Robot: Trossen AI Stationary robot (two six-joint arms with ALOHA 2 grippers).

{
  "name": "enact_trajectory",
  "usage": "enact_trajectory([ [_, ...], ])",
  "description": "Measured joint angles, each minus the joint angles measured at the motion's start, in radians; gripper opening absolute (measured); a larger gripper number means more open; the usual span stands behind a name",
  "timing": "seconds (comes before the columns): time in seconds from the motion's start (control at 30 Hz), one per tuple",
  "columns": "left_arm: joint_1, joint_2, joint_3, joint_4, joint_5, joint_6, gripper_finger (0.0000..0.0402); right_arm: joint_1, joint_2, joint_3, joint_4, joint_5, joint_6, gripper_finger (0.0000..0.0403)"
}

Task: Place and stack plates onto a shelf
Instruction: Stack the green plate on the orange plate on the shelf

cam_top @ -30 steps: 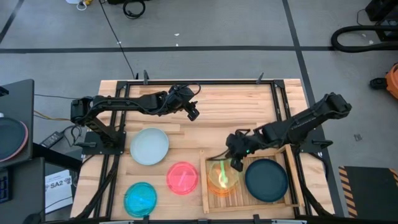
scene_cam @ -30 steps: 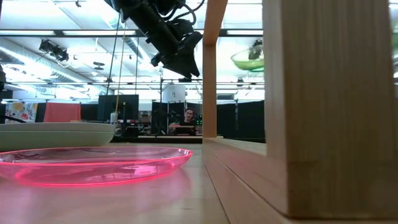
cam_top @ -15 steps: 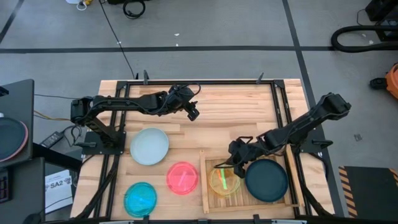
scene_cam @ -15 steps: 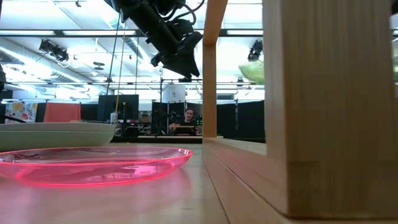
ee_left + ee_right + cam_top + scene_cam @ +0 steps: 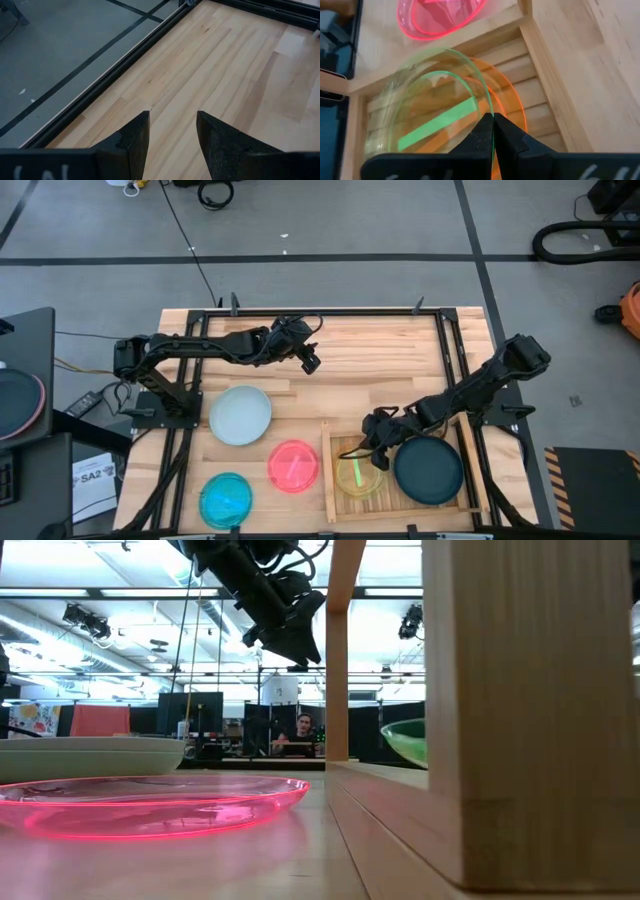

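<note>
Tabletop of pale planks, carrying everything else. Toward its near right corner, the slatted wooden shelf, a rimmed tray already holding a dark teal plate on its right half. On bare planks to the left: a pale mint plate, a pink translucent plate, a cyan translucent plate, all well apart from the shelf or just beside it. Over the shelf's left half, a yellow-green translucent plate, tilted, apparently above an orange one lying on the slats. Right gripper pinched tight on that yellow-green plate's rim, fingers together with only the thin edge between them. Left gripper parked high over the far middle of the table, fingers apart, holding nothing. Judging by look: thin plastic, light, stiff but glossy and slick, so likely to pivot or slip in an edge pinch; probably not brittle, yet prone to clatter or skate on the plate beneath. Best hold looks like the raised rim, squarely gripped, then lowered flat before letting go.
</note>
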Motion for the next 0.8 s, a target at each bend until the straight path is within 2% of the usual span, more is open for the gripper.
enact_trajectory([
  [0.43,0.0,0.0,0.0,0.001,0.0,0.0,0.0169,-0.005,0.018,0.0,0.007,-0.011,-0.009,0.0022],
  [0.6,0.0,0.0,0.0,0.0,0.0,0.0,0.0169,-0.009,0.018,0.0,0.016,-0.057,-0.032,0.0027],
  [0.8,0.0,0.0,0.0,0.001,0.0,0.0,0.0169,-0.019,0.018,0.0,0.024,-0.062,-0.033,0.0051],
])
